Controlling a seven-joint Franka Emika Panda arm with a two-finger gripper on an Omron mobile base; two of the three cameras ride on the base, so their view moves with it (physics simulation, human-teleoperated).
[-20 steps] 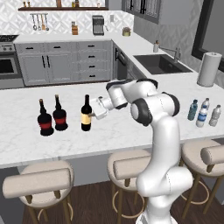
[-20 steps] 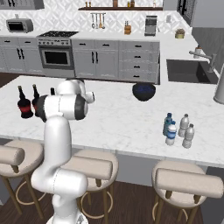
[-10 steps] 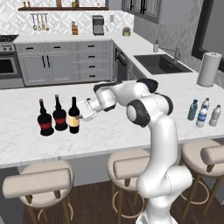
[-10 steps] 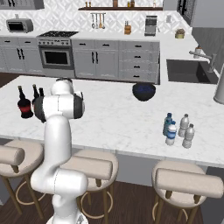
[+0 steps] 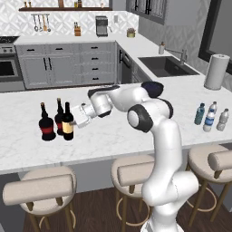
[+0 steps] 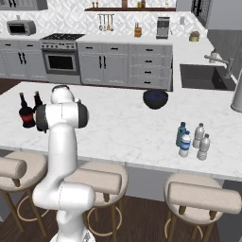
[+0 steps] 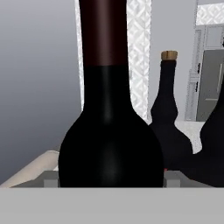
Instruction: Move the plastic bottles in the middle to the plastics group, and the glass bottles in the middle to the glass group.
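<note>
Gripper [image 5: 78,116] sits at the left end of the island counter [image 5: 136,136], clamped on the wine bottle [image 5: 68,122] — in the hand view its dark body fills the space between the two finger tips, so the jaws are closed on it high on the body. Bottle stands upright, long axis vertical, just beside the two red-labelled bottles [image 5: 46,124] of the glass group, on their right. Whether its base touches the counter I cannot tell. My read: next comes release, then a straight retreat away from the group — neighbours are close. Small water bottles [image 5: 209,117] stand well apart at the counter's right end, near the paper-towel roll [image 5: 216,71].
</note>
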